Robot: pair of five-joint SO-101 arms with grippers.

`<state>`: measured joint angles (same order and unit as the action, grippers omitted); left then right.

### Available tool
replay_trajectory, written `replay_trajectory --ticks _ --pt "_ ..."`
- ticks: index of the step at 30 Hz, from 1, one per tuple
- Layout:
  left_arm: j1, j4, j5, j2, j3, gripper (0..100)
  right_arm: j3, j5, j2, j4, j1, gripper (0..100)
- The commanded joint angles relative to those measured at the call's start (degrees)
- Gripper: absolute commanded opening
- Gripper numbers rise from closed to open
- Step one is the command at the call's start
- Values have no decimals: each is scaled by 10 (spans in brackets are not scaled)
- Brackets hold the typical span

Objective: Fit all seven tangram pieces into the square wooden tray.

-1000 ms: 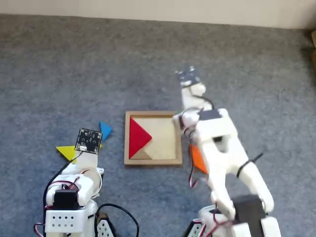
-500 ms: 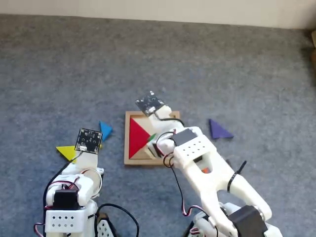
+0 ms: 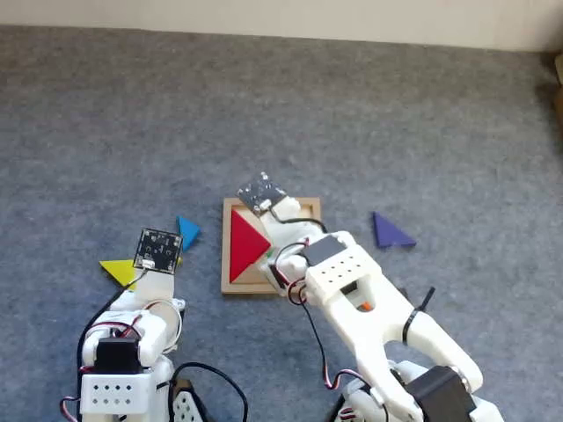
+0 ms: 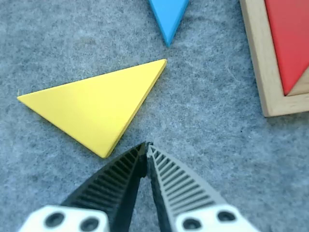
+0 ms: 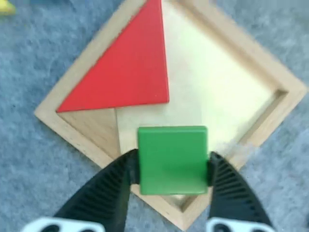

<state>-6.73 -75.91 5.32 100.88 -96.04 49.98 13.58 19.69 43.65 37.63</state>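
Tray holds one red triangle, flat against its left rim. Right gripper over tray near one corner, jaws clamped on one green square. Left of tray: one blue triangle, one yellow triangle, and left gripper just beside yellow, jaws pressed together, nothing between. Right of tray: one purple triangle, well apart. One orange piece peeks out under right arm.

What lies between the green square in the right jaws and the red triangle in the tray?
In the right wrist view, only a strip of bare floor of the tray lies between the green square and the red triangle.
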Motion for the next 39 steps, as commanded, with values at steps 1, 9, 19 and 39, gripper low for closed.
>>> replay_trajectory --ticks 1,9,19,39 --pt "-7 -6 6 20 -13 8 -3 3 30 4 15 221" --pt "-7 -6 6 20 -13 8 -3 3 36 4 13 221" --pt "-7 -6 6 20 -13 8 -2 18 30 1 -48 7" --pt "-7 -6 6 20 -13 8 24 26 29 -22 -16 12"
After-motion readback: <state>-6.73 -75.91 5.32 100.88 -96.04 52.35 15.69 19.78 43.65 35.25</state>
